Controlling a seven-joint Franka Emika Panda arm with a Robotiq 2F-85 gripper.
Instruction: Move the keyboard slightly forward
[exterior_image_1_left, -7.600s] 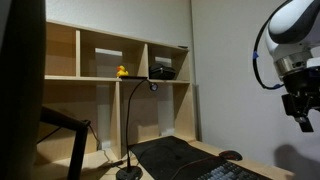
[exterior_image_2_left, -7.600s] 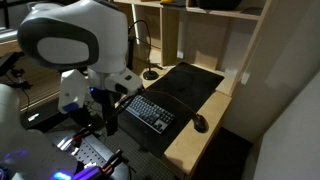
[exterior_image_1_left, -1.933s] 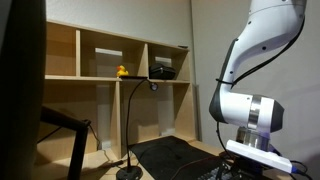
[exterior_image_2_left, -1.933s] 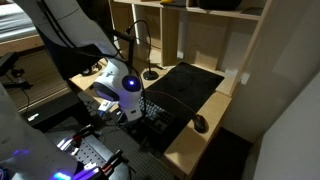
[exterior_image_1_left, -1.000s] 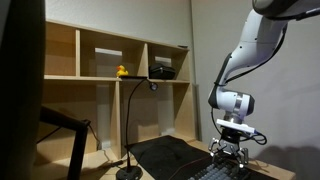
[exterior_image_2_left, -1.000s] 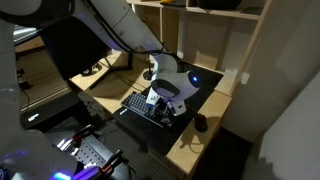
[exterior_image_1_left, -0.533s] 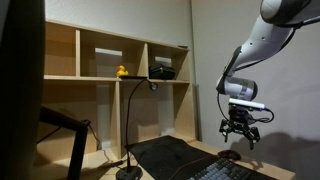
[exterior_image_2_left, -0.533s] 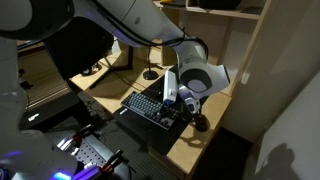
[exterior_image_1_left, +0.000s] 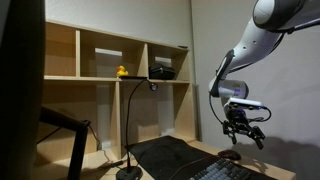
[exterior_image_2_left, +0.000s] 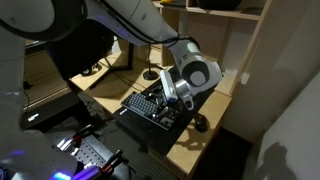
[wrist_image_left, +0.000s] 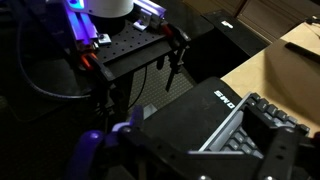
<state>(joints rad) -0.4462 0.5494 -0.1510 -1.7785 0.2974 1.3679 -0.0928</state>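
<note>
The dark keyboard (exterior_image_2_left: 147, 107) lies on the black desk mat (exterior_image_2_left: 203, 74) on the wooden desk. It shows at the bottom edge of an exterior view (exterior_image_1_left: 236, 173) and at the right of the wrist view (wrist_image_left: 262, 128). My gripper (exterior_image_1_left: 244, 130) hangs open and empty above the desk, over the keyboard's end nearest the mouse (exterior_image_2_left: 179, 110). In the wrist view the two fingers (wrist_image_left: 205, 160) stand wide apart, with the mat's logo corner and the keyboard's edge between them. Nothing is held.
A small dark mouse (exterior_image_2_left: 200, 123) lies on the desk beside the keyboard, below the gripper (exterior_image_1_left: 231, 154). A desk lamp with a round base (exterior_image_1_left: 129, 171) stands at the mat's far side. Wooden shelves (exterior_image_1_left: 110, 90) with a yellow duck (exterior_image_1_left: 122, 71) rise behind the desk.
The gripper has lifted off the keyboard, where it sat low a second ago, and shifted towards the mouse end. It now hangs above the desk.
</note>
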